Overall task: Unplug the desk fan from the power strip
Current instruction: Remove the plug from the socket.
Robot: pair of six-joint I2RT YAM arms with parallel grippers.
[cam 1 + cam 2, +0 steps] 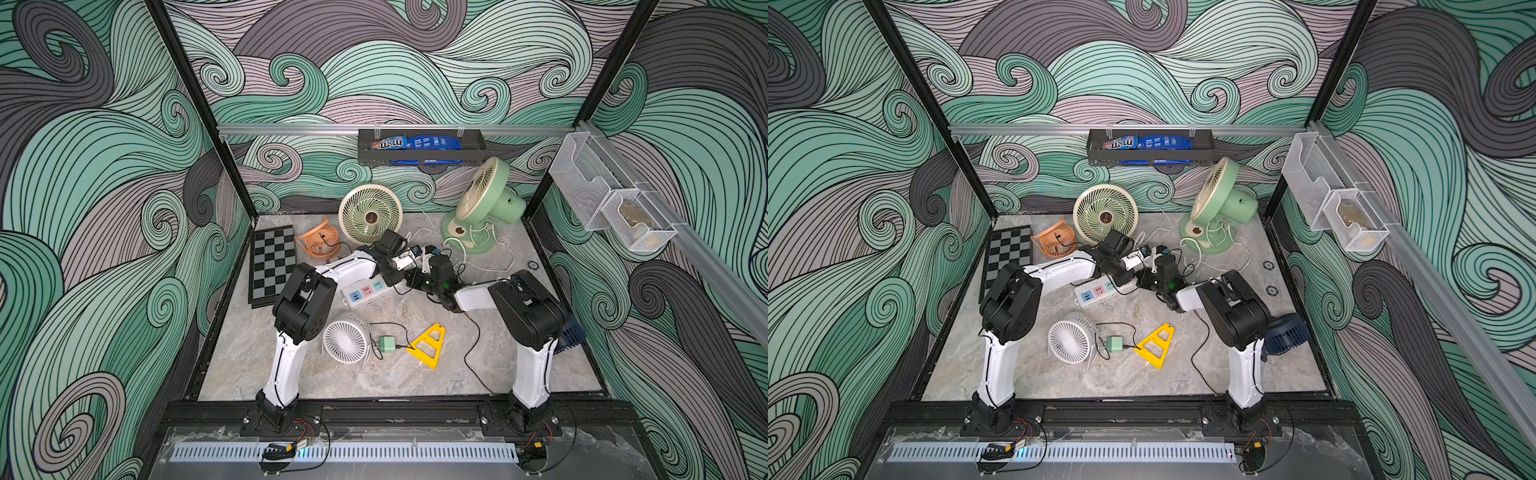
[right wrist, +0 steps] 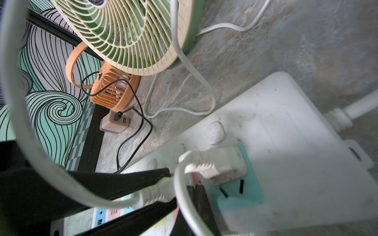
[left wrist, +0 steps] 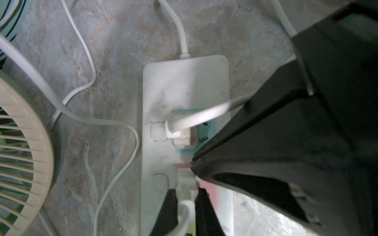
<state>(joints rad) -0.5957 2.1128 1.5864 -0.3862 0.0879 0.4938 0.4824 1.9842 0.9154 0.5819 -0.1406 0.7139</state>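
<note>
The white power strip (image 1: 365,291) (image 3: 184,81) lies mid-table with its row of pastel sockets. In the left wrist view my left gripper (image 3: 185,191) is shut on a white plug (image 3: 185,179) seated in the pink socket (image 3: 210,190). My right gripper (image 2: 196,189) is shut with nothing in it, its tip (image 3: 194,163) pressed on the strip between the pink and teal sockets. A second white plug (image 2: 223,163) sits in the teal socket (image 2: 245,196). White cords run toward a cream desk fan (image 1: 370,214) and a green desk fan (image 1: 482,199); which plug belongs to which is unclear.
An orange fan (image 1: 318,243) and a chessboard (image 1: 272,266) lie at the back left. Toward the front are a small white fan (image 1: 345,343), a green adapter (image 1: 387,344) and a yellow triangle (image 1: 428,345). A navy fan (image 1: 1285,332) stands behind the right arm. Loose white cords (image 3: 114,122) cross the table.
</note>
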